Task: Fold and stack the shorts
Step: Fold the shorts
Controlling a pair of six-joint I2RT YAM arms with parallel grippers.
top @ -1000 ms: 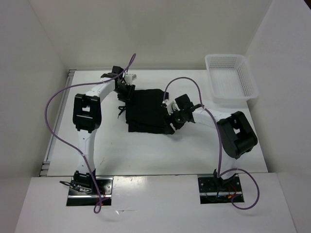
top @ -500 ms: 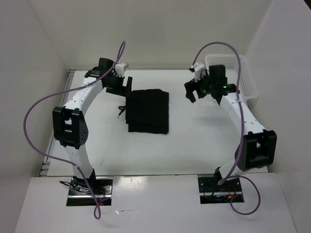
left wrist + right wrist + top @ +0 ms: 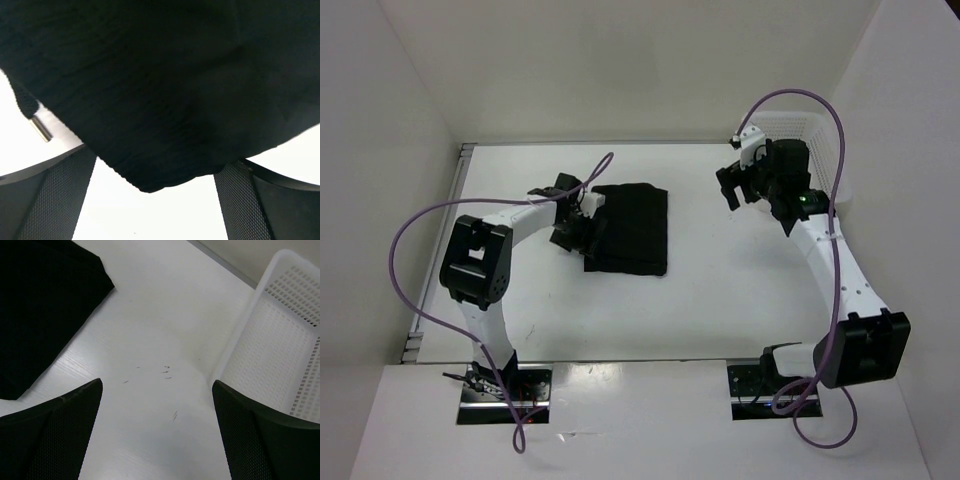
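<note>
1. Table [image 3: 700, 300]: one, white, walled by white panels on three sides. It bears everything below.
2. Arms: two, white with black joints, each trailing one purple cable. The left arm [image 3: 480, 265] bends in low towards the table's middle; the right arm [image 3: 835, 260] reaches up to the far right corner.
3. Basket [image 3: 280, 340]: one, white plastic mesh, at the far right corner. In the top view the right arm's wrist covers most of it.
4. Shorts [image 3: 630, 228]: one pair, plain black soft fabric, folded to a flat, roughly square pad at the table's middle, towards the far side. Layered edges show at the near side. Well apart from the basket.
5. Grippers: two.
   - Left gripper [image 3: 150, 200]: jaws spread wide at the left edge of the shorts; a rounded fold of the cloth lies between the fingers, not pinched.
   - Right gripper [image 3: 157, 430]: jaws spread wide, holding nothing, over bare table between the shorts and the basket.
6. Drawstring [image 3: 22, 102]: one end seen, thin black cord with a metal tip [image 3: 39, 127], lying on the table just left of the shorts.
7. Flecks [image 3: 167, 371]: a few small dark marks on the table near the basket.
</note>
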